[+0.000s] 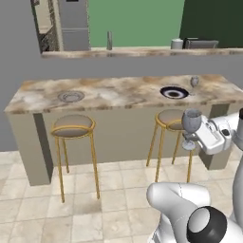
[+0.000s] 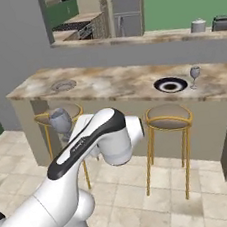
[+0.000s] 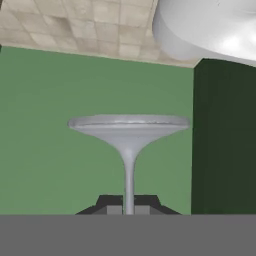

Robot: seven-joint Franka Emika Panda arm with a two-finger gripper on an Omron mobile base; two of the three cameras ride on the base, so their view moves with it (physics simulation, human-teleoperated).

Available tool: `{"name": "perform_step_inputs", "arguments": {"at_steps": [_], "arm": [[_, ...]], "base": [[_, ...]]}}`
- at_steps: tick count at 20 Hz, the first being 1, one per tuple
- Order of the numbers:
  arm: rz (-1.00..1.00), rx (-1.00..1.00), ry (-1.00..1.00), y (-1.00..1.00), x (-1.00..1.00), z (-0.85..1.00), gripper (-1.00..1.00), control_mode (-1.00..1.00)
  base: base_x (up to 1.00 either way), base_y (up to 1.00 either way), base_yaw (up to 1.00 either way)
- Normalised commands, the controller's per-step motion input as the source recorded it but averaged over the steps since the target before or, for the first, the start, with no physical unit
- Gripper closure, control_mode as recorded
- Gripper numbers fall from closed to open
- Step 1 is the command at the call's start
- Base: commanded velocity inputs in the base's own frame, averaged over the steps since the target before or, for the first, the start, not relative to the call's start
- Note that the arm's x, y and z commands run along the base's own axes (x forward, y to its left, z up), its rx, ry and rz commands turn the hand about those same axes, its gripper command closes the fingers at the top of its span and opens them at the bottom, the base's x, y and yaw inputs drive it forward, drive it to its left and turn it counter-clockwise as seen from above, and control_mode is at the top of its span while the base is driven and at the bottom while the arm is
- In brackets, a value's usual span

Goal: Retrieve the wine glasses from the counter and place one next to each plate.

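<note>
Since the gripper [image 3: 129, 210] is clamped on the wine glass [image 1: 191, 122] stem, I'd keep it upright heading to the grey plate [image 1: 71, 97] ahead.

Glass [image 1: 191, 121]: translucent grey-blue, smooth, faint sheen; stem [image 3: 129, 180] thin and glossy between matt dark fingertips [image 3: 111, 205].
Second glass [image 1: 194, 81]: same clear grey glass.
Bar [image 1: 118, 92]: mottled tan-brown stone top, polished; sides plain matt grey.
Plate [image 1: 174, 92]: dark, glossy, pale inner ring.
Second plate [image 1: 71, 97]: dull grey, smooth.
Stools [image 1: 73, 127]: thin brassy metal legs and ring, matt brown padded seat.
Floor [image 1: 95, 213]: beige stone tiles, lightly mottled, low sheen.
Arm [image 2: 85, 154]: glossy white plastic shell, dark joints.
</note>
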Motion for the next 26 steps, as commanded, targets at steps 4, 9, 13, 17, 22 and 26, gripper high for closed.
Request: {"name": "perform_step_inputs", "arguments": {"at_steps": [4,9,13,17,22,26], "arm": [[0.0,0.0,0.0,0.0,0.0,0.0,1.0,1.0],[0.0,0.0,0.0,0.0,0.0,0.0,1.0,1.0],[0.0,0.0,0.0,0.0,0.0,0.0,1.0,1.0],[0.0,0.0,0.0,0.0,0.0,0.0,1.0,1.0],[0.0,0.0,0.0,0.0,0.0,0.0,1.0,1.0],[0.0,0.0,0.0,0.0,0.0,0.0,1.0,1.0]], "base": [[0.43,1.0,-0.15],[0.54,1.0,0.01],[0.93,0.22,0.2],[0.85,-0.44,0.22],[0.85,-0.44,0.16],[0.72,-0.16,0.03]]}}
